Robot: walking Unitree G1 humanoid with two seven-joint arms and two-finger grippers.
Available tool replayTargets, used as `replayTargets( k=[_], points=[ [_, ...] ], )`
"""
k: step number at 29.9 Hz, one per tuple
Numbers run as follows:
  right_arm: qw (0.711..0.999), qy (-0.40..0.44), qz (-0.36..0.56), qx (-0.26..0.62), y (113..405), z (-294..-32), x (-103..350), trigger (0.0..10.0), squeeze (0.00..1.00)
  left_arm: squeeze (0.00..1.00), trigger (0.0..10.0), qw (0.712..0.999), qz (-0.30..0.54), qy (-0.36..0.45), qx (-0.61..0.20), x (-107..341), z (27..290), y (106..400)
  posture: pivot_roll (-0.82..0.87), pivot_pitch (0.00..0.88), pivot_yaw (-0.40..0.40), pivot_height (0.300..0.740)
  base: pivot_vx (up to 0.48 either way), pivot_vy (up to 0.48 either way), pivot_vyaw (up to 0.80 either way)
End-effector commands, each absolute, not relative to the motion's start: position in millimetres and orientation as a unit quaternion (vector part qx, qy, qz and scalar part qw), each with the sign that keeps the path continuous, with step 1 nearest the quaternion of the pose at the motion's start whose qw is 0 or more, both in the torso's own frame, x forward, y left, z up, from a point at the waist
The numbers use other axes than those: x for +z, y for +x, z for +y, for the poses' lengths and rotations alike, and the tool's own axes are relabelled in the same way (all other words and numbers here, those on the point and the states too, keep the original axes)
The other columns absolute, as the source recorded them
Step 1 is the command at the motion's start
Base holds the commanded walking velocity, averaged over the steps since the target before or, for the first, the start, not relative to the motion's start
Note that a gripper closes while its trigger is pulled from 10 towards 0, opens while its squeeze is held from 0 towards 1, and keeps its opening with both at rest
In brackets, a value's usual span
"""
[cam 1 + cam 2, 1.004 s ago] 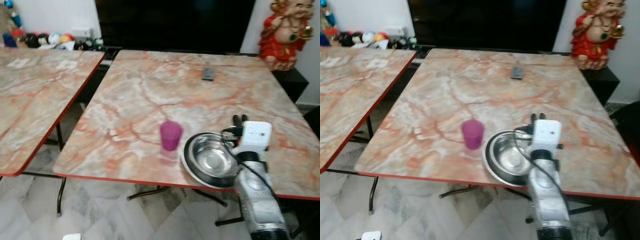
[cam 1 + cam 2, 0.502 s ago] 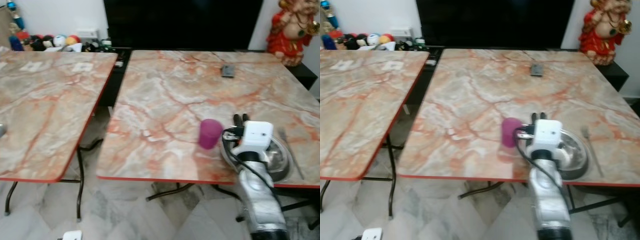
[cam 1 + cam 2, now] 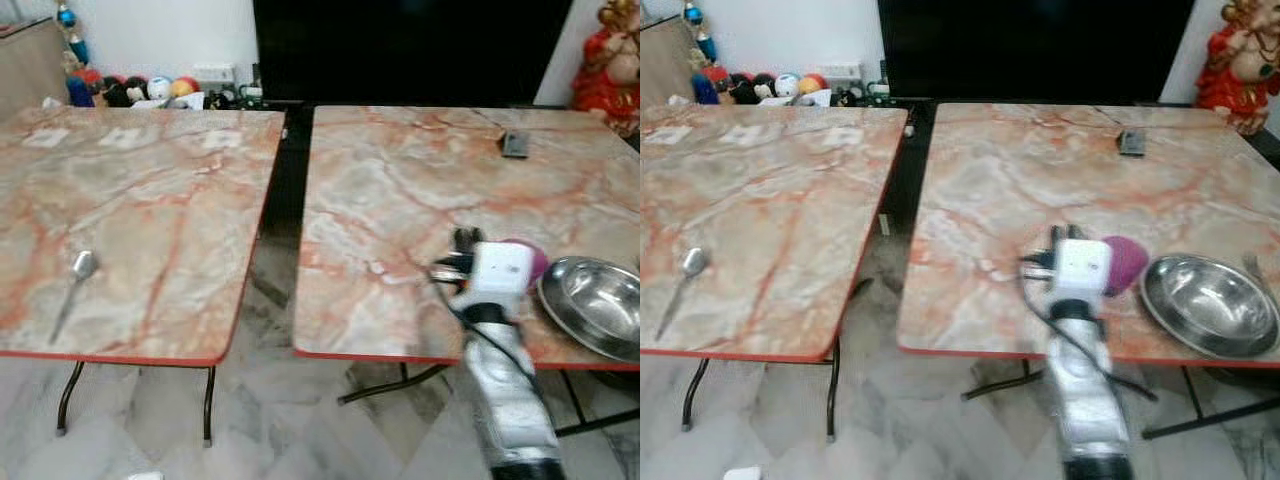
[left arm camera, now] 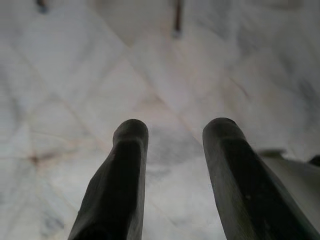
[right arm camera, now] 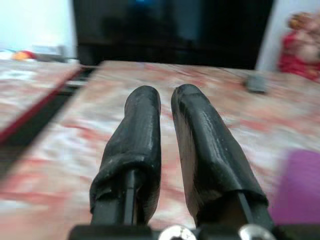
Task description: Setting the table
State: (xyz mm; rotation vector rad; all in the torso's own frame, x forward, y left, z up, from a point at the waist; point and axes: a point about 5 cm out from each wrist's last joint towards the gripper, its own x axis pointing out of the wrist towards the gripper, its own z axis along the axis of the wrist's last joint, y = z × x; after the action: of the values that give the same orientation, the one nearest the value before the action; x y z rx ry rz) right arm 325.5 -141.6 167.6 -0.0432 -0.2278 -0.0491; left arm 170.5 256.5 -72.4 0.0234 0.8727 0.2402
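A metal spoon [image 3: 76, 272] lies on the left marble table [image 3: 150, 190], near its front edge. On the right marble table [image 3: 420, 190] a purple cup [image 3: 1127, 262] stands beside a steel bowl [image 3: 1210, 303], and a fork [image 3: 1250, 266] lies just past the bowl. My right gripper [image 3: 462, 238] is held up over the right table's front part, just left of the cup, shut with nothing in it. The cup [image 5: 300, 185] appears beside its fingers [image 5: 140, 135] in the right wrist view. My left gripper [image 4: 172, 130] hangs open over the floor.
A dark gap with a marble floor [image 3: 270, 260] separates the two tables. A small dark remote [image 3: 514, 144] lies at the right table's far side. A red statue [image 3: 610, 70] stands at the back right, toys [image 3: 150, 88] at the back left, and a black screen [image 3: 400, 50] behind.
The camera has swung left, so the left table and its spoon have come into view and the cup and bowl sit further right. My right arm keeps its raised pose.
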Motion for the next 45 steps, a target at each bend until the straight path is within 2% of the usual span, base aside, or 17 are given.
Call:
replayTargets(
  k=[1, 29, 37, 45],
  points=[
    [0.992, -0.029, -0.116, -0.034, 325, -149, 169, 10.0, 0.0, 0.0, 10.0, 0.894, 0.432, 0.002, 0.119, -77, 252, 164, 0.0, 0.08, 0.026, 0.74, 0.0, 0.379, 0.0],
    [0.995, -0.032, -0.091, -0.001, 324, -137, 158, 10.0, 0.0, 0.0, 10.0, 0.895, 0.431, 0.002, 0.119, -77, 253, 164, 0.01, 0.079, 0.024, 0.74, 0.0, 0.353, 0.0],
    [0.996, -0.03, -0.088, 0.005, 325, -135, 156, 10.0, 0.0, 0.0, 10.0, 0.894, 0.431, 0.001, 0.12, -77, 252, 164, 0.02, 0.071, 0.022, 0.74, 0.0, 0.0, 0.0],
    [0.996, -0.029, -0.083, 0.008, 325, -133, 154, 10.0, 0.0, 0.0, 10.0, 0.894, 0.432, 0.001, 0.119, -77, 253, 163, 0.02, 0.075, 0.024, 0.74, 0.0, 0.467, 0.0]
  ],
)
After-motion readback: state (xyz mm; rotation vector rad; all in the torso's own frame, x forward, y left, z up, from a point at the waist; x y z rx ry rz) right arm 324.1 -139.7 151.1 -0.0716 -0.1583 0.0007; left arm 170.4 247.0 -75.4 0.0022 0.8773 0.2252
